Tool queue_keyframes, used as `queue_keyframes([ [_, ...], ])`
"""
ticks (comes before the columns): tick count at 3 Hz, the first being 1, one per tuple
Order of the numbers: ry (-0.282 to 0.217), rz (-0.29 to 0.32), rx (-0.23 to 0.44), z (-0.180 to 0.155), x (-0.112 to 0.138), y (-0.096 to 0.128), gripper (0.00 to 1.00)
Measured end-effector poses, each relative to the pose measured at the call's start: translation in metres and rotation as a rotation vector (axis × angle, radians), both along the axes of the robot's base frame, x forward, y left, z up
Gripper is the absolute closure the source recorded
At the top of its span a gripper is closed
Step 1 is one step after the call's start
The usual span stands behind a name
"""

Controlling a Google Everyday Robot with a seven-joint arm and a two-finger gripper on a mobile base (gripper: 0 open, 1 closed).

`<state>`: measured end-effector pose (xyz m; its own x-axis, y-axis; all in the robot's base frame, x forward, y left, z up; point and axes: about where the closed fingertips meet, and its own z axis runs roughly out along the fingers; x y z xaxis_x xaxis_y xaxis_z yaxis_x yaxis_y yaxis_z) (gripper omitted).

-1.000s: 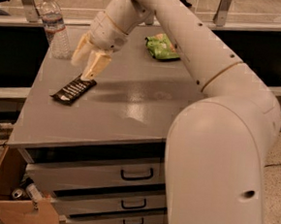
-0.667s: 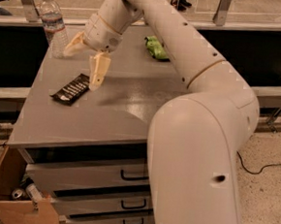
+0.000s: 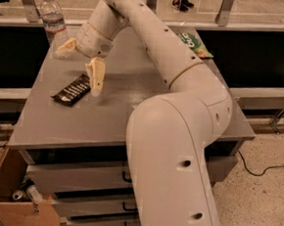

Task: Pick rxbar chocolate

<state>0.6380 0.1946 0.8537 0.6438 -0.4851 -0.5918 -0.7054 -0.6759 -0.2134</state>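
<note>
Gripper (image 3: 81,62): hung over bench (image 3: 53,122) left side, fingers (image 3: 96,77) splayed, clasping nothing. Rxbar chocolate (image 3: 72,90): lay flat on bench, just beside one fingertip. Cardboard box (image 3: 1,182): stood open on floor, held can (image 3: 17,194). Water bottle (image 3: 52,19): stood upright at far left corner.

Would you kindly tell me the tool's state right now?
Tool: open, holding nothing, poised over the rxbar chocolate on the table.
</note>
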Motion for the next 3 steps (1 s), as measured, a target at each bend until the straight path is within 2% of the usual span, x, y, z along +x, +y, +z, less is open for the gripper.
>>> queue_keyframes([
  [1, 0.032, 0.002, -0.012, -0.0137, 0.0008, 0.0072, 0.17],
  [3, 0.064, -0.017, -0.019, -0.0198, -0.0001, 0.0057, 0.64],
])
